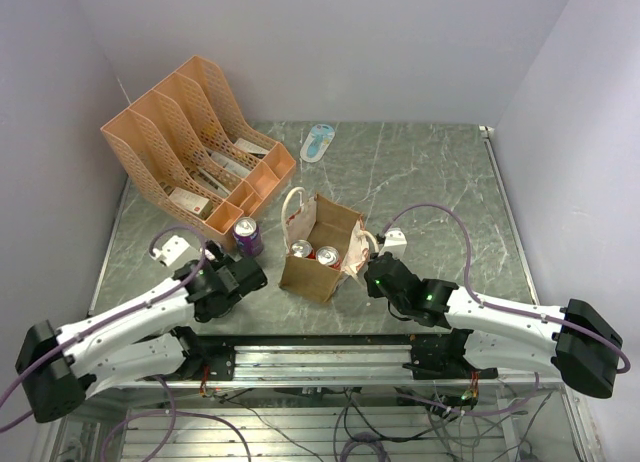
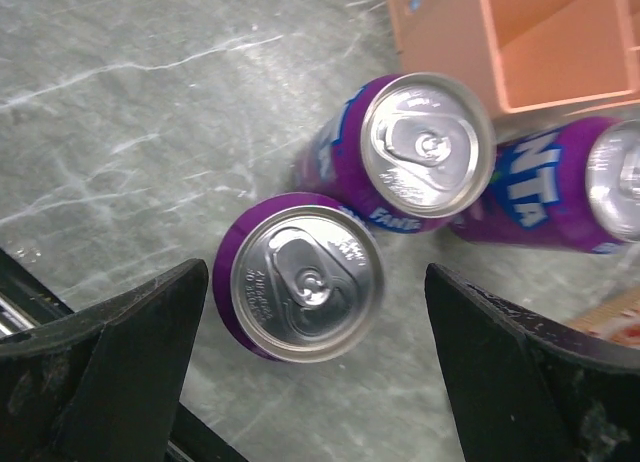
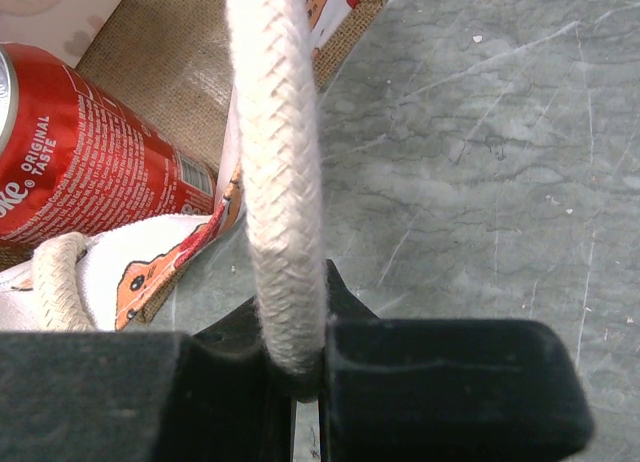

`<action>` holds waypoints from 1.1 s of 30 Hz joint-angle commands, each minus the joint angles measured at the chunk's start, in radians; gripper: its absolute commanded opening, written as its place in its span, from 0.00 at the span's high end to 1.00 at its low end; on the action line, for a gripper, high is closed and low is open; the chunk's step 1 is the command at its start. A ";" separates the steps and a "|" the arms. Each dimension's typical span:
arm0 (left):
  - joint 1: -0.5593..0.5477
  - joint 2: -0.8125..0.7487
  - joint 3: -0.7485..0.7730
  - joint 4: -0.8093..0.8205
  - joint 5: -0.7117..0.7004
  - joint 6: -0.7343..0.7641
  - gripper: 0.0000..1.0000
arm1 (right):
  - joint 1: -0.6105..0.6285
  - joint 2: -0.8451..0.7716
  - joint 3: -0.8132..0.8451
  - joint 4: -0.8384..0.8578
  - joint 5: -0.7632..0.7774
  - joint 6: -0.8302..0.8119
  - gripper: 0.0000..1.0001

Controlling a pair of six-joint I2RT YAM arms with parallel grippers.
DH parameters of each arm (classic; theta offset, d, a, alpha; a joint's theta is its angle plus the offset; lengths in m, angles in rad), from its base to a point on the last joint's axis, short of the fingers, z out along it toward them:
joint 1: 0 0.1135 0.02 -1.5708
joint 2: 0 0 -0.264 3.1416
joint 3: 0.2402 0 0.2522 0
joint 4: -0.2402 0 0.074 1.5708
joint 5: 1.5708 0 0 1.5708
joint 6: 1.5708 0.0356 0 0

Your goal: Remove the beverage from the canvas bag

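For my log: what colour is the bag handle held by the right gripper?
Cream-white braided handle; right wrist view shows it best.

An orange plastic file rack (image 1: 190, 142) with latticed dividers stands toward the far left corner of the grey-green marbled bench (image 1: 430, 182), with papers and small packets in its slots and front trays, while a pale blue-and-white object (image 1: 318, 142) lies flat by the far edge, near the rack's right end.

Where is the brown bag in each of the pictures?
Top external: canvas bag stands mid-table, between both arms.
Left wrist: perhaps a tan sliver at the right edge; cannot tell.
Right wrist: canvas bag at upper left, its rope handle pinched in the right hand.
Shared landmark: the grey marble table.
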 commanded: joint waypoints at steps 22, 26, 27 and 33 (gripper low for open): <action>0.002 -0.245 0.162 0.837 0.564 1.159 0.05 | 0.016 -0.003 0.003 -0.031 0.010 -0.029 0.59; -0.007 -0.107 0.174 0.959 0.740 1.196 0.08 | 0.021 -0.009 0.001 -0.028 0.009 -0.033 0.40; -0.014 -0.090 0.166 0.991 0.766 1.199 0.07 | 0.023 -0.012 0.001 -0.026 0.009 -0.034 0.37; -0.069 -0.004 0.165 1.059 0.807 1.232 0.06 | 0.031 -0.038 -0.012 -0.014 -0.001 -0.043 0.31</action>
